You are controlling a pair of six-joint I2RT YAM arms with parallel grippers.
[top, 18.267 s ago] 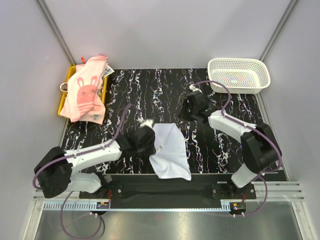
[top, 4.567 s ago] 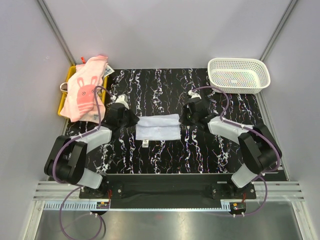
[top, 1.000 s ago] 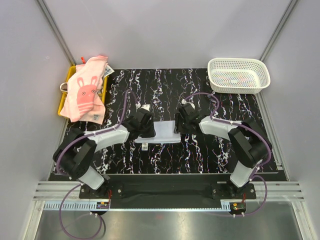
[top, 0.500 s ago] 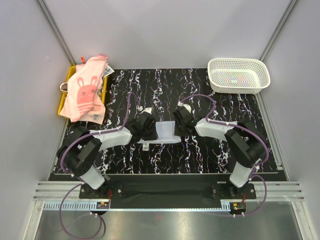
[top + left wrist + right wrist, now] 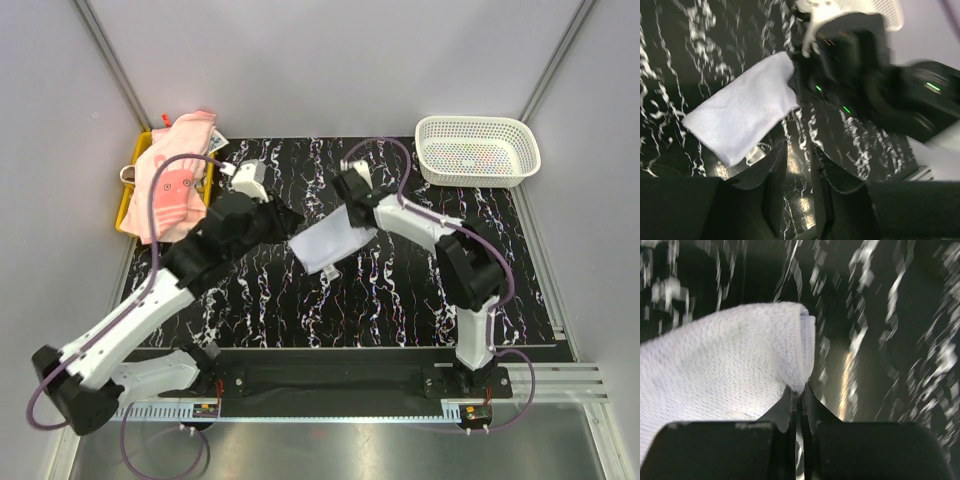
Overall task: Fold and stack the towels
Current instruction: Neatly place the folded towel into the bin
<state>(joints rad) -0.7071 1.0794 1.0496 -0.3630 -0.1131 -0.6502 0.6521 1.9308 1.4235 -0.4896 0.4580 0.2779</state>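
A folded pale blue-white towel (image 5: 330, 240) hangs slanted over the middle of the black marbled table. My right gripper (image 5: 353, 206) is shut on its upper right corner. In the right wrist view the towel (image 5: 730, 370) fills the left side and its folded edge is pinched between the fingertips of that gripper (image 5: 799, 392). My left gripper (image 5: 287, 218) hovers just left of the towel, apart from it. Its jaws stand a narrow gap apart around nothing (image 5: 799, 165), with the towel (image 5: 742, 120) ahead of them. Pink towels (image 5: 172, 190) lie heaped at the far left.
The pink heap rests on a yellow tray (image 5: 127, 205) at the table's left edge. A white lattice basket (image 5: 477, 150) stands at the far right corner. The right arm's black wrist (image 5: 875, 75) looms close in front of the left wrist camera.
The right gripper has shut on the towel's right end and holds it low over the table. The left arm has risen off the towel and moved toward the far side.
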